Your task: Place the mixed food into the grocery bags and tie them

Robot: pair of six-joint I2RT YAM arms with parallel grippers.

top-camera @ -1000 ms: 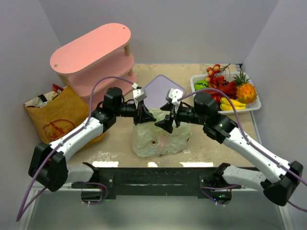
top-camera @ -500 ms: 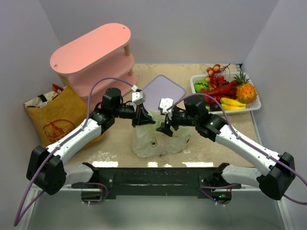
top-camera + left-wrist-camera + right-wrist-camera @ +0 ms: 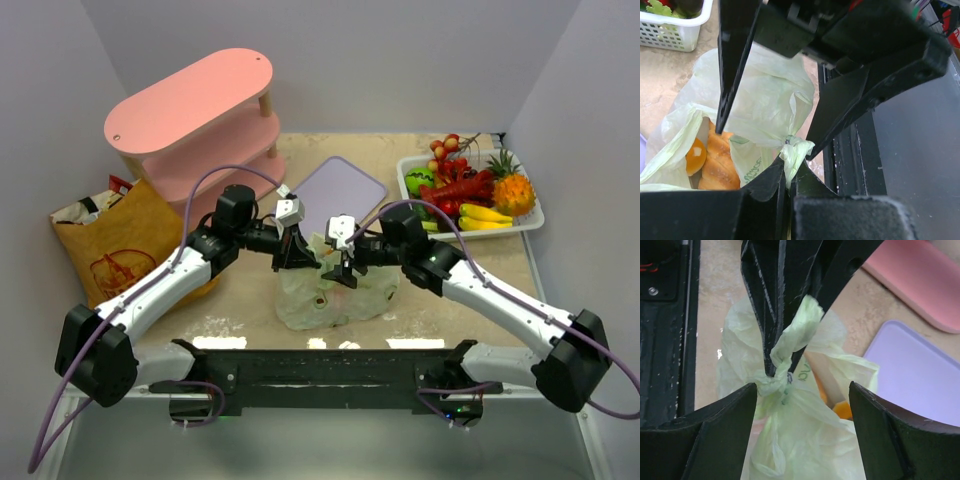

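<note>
— Where does all this sit?

— On a sand-coloured table (image 3: 250, 300) between pale lilac walls; the biggest thing is a pink tiered shelf (image 3: 190, 110), far behind and to the left of the fingers of the left gripper (image 3: 300, 260); in front of it stands the brown paper bag (image 3: 120, 245) with its round red print, well apart from both sets of fingers.

— And nearer the fingers?

— A lavender tray (image 3: 340, 185) lies flat just behind them; a white basket of toy fruit (image 3: 470, 190) sits off to the right of the fingers of the right gripper (image 3: 340, 272); the pale-green plastic bag (image 3: 330, 295) is slumped directly beneath both grippers, at the middle of the table.

— What are the fingers doing?

— The left ones are pressed together, pinching the bag's twisted handle (image 3: 802, 325) right by the knot (image 3: 776, 381); the right ones are spread wide, one on each side of that knot; whether they touch the plastic I cannot tell.

— Anything inside the bag?

— Through its gaping mouth, off to the left of the left fingers in their own wrist view, lies a golden-brown bread loaf (image 3: 717, 162); tucked against it is a small orange round piece (image 3: 696, 156).
</note>
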